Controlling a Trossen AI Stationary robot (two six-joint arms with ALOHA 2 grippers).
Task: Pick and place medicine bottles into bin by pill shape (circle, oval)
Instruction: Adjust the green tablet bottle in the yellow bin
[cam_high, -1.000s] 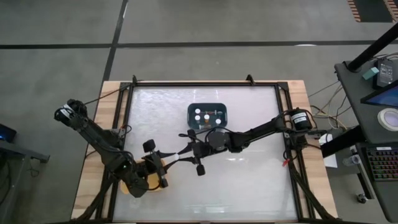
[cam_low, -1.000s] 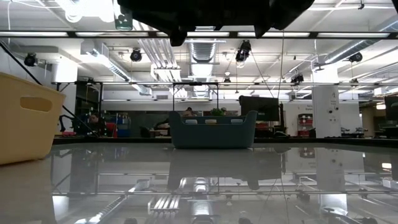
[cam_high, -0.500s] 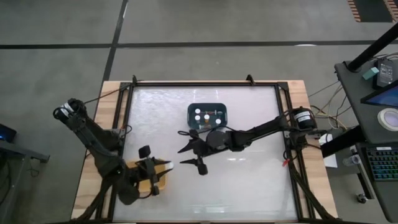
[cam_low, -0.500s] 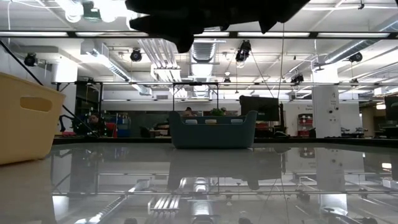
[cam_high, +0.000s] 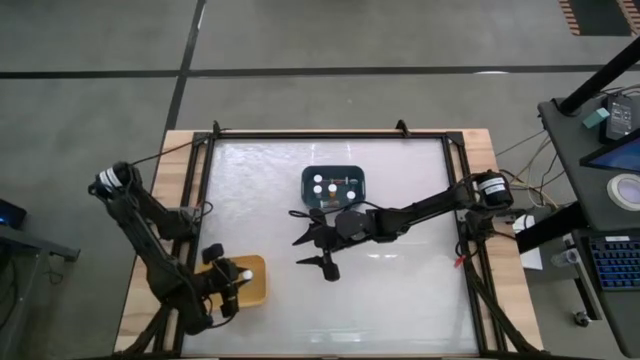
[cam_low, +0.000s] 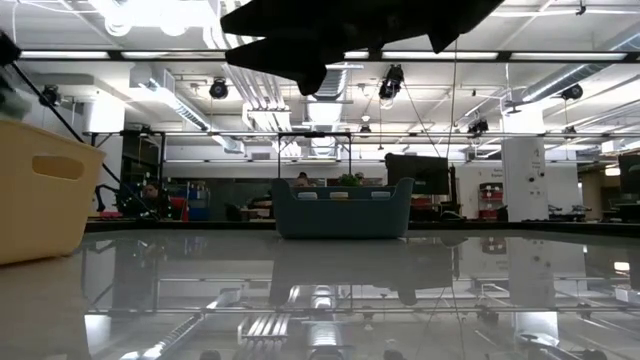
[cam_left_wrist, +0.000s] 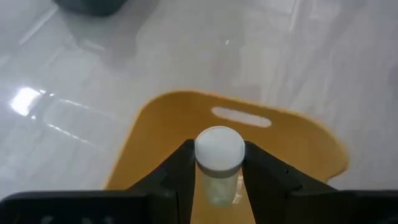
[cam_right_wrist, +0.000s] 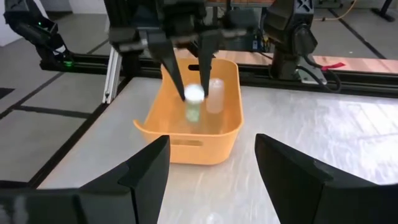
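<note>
Clamping a small white-capped clear medicine bottle (cam_left_wrist: 219, 163) between its dark fingers, the left gripper (cam_left_wrist: 217, 165) now hangs directly over the yellow-orange plastic bin (cam_high: 250, 287), having drawn back from mid-table where it met the right gripper (cam_high: 318, 247) a second ago. That one, fingers spread and empty, stays near the dark teal bin (cam_high: 335, 181). The handover looks complete; release remains.

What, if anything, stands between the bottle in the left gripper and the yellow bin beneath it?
Nothing visible does. The left gripper is shut on the white-capped bottle directly over the open yellow bin. One other bottle already stands inside, behind the held one in the right wrist view.
</note>
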